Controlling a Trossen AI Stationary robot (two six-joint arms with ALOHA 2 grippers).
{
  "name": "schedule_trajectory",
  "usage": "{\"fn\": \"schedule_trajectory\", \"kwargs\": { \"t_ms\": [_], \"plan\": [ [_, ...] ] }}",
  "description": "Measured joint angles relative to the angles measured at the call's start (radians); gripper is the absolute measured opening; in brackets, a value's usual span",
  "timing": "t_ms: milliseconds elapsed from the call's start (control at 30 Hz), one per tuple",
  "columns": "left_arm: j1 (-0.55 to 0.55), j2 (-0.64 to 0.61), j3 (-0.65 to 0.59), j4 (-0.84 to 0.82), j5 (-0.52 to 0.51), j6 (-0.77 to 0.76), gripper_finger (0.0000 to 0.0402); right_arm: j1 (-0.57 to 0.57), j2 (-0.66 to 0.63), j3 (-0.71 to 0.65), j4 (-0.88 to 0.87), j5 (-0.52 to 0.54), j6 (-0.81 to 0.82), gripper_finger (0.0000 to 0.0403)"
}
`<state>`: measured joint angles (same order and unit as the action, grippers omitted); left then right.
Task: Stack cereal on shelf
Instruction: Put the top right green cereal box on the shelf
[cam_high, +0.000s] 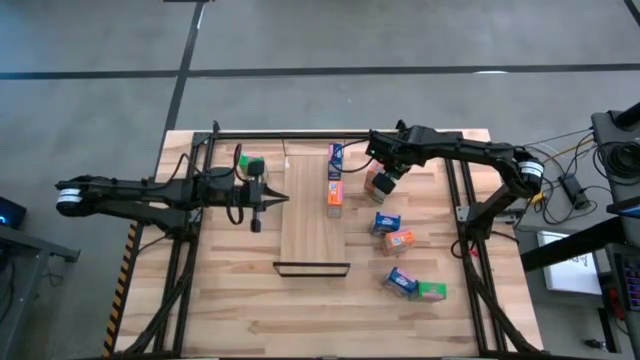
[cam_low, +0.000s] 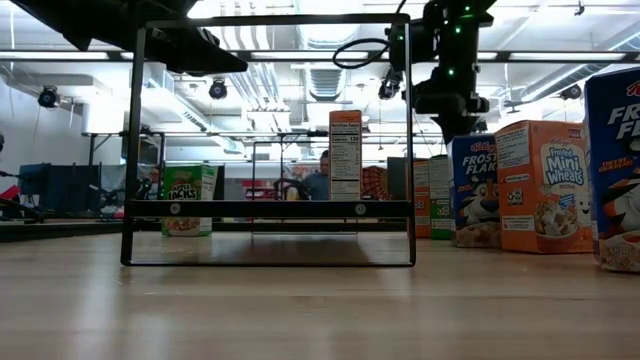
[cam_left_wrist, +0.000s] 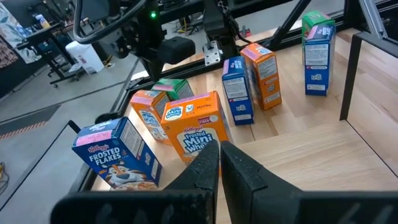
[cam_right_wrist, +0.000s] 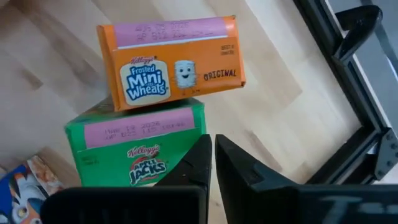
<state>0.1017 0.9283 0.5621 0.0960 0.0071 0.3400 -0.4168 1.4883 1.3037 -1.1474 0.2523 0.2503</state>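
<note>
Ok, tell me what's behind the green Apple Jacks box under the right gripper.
An orange Mini Wheats box stands right behind the green Apple Jacks box. The right gripper, shut, covers the green box's lower corner.

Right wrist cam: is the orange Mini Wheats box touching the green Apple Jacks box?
Touching. In the right wrist view the orange Mini Wheats box meets the green Apple Jacks box along one edge, with no wood showing between them.

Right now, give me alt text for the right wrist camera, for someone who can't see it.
The right gripper, fingers shut and holding nothing, hangs over a green Apple Jacks box on the wooden tabletop. An orange Mini Wheats box sits just beyond the green one, a blue box shows at the edge, and a dark metal frame runs alongside.
</note>
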Motion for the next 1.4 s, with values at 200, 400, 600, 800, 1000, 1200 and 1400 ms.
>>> {"fn": "schedule_trajectory", "kwargs": {
  "t_ms": [200, 400, 600, 800, 1000, 1200, 1400],
  "plan": [
    [0.000, 0.000, 0.000, 0.000, 0.000, -0.011, 0.0000, 0.000, 0.000, -0.006, -0.009, -0.026, 0.051, 0.0013],
    [0.000, 0.000, 0.000, -0.001, 0.000, -0.017, 0.0000, 0.010, -0.002, -0.006, -0.083, -0.130, 0.122, 0.0013],
    [0.000, 0.000, 0.000, -0.001, 0.000, -0.017, 0.0000, 0.043, -0.007, -0.005, -0.109, -0.177, 0.185, 0.0013],
    [0.000, 0.000, 0.000, 0.000, 0.000, -0.017, 0.0000, 0.053, -0.008, 0.044, -0.130, -0.178, 0.186, 0.0013],
    [0.000, 0.000, 0.000, 0.000, 0.001, -0.017, 0.0000, 0.059, -0.014, 0.093, -0.130, -0.183, -0.044, 0.0013],
    [0.000, 0.000, 0.000, 0.000, 0.001, -0.017, 0.0000, 0.082, -0.011, 0.099, -0.112, -0.184, -0.307, 0.0030],
    [0.000, 0.000, 0.000, 0.001, 0.000, -0.016, 0.0000, 0.095, -0.001, 0.099, -0.110, -0.184, -0.518, 0.0111]
  ]
}}
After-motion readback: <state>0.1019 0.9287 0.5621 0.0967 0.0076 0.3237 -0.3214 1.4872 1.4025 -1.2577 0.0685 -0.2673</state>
